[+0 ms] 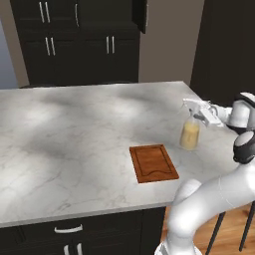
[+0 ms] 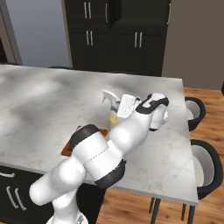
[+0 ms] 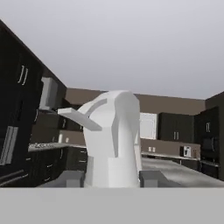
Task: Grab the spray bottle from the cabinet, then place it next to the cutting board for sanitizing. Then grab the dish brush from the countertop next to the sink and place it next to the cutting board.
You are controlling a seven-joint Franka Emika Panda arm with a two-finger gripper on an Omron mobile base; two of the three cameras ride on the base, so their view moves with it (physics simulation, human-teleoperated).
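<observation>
While upright, spray bottle (image 1: 191,130), pale yellow liquid

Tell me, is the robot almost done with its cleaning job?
About halfway, it seems. The spray bottle is out of the cabinet and is held upright above the island slab, to the right of the cutting board. The end effector is closed around its sprayer head, so setting the bottle down comes next. The dish brush is yet to be fetched and put beside the board.

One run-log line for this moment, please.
pincer: shut on spray bottle | bottle: upright by cutting board | brush: pending
</observation>
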